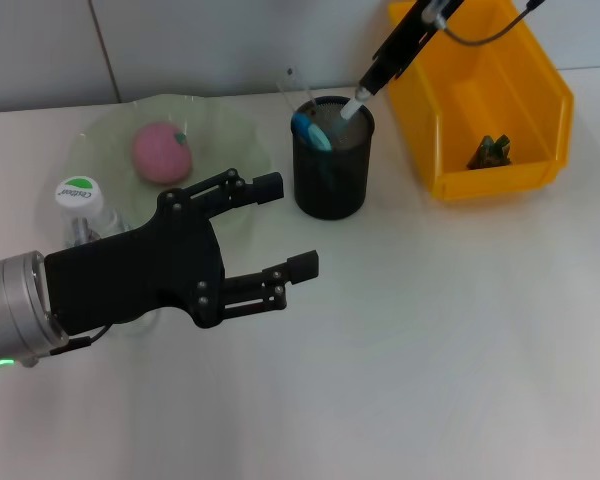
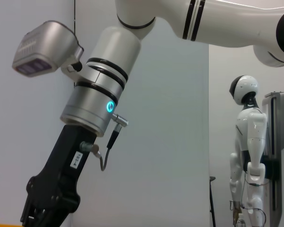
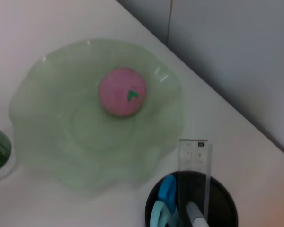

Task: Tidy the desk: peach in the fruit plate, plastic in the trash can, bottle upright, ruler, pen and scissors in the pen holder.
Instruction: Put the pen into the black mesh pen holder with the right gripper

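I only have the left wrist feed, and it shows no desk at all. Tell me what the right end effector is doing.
Observer: The right end effector is shut on a white pen, and the pen's lower end dips into the black pen holder.
Operator: Report what else is in that holder.
Observer: A clear ruler and blue-handled scissors stand in it.
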`<action>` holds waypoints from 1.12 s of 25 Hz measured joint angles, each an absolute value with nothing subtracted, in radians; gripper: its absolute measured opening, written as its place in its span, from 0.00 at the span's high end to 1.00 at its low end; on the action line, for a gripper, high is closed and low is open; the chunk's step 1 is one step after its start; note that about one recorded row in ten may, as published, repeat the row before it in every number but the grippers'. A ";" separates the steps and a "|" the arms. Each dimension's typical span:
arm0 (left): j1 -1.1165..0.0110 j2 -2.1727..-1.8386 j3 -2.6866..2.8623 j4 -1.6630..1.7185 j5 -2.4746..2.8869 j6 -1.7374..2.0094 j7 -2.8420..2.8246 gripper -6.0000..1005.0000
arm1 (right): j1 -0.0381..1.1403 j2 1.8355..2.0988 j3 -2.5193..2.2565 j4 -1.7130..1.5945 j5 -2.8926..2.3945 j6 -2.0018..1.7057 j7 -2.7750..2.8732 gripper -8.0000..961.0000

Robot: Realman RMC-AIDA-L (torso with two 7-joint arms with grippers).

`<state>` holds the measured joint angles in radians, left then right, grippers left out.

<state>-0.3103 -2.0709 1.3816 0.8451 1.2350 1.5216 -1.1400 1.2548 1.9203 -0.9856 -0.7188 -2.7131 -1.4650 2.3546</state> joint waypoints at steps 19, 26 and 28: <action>-0.305 -2.071 1.376 0.831 1.233 1.532 -1.140 0.19 | 1.247 1.957 -1.039 -0.745 -2.773 -1.440 2.392 0.85; -0.308 -2.071 1.376 0.831 1.232 1.532 -1.140 0.19 | 1.249 1.963 -1.038 -0.746 -2.780 -1.437 2.401 0.84; -0.309 -2.071 1.376 0.831 1.232 1.532 -1.140 0.19 | 1.250 1.963 -1.038 -0.746 -2.780 -1.435 2.403 0.84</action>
